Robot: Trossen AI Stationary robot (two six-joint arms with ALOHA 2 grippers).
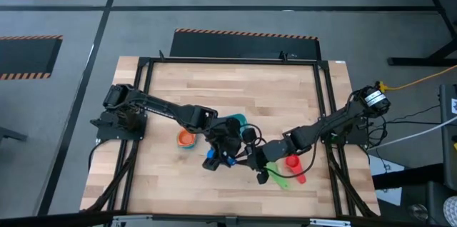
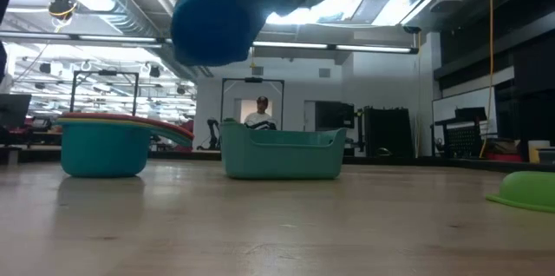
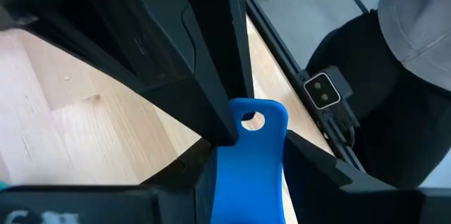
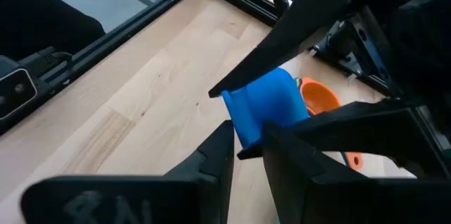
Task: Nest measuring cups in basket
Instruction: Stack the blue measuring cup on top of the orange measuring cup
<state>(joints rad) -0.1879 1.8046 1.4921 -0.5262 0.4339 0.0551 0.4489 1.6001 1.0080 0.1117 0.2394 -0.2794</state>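
Dark blue cup (image 4: 264, 108) airborne; teal basket (image 2: 282, 152) upright on table.

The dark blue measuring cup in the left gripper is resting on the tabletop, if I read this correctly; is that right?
Not quite: the dark blue measuring cup in the left gripper is held up in the air, clear of the tabletop, as the low view shows.

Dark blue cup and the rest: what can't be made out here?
Dark blue cup: low view's top edge cuts it off; high view, left gripper covers most.
Basket contents: its wall hides them in low view, left arm in high view.
Right gripper: whether it touches the cup is unclear.
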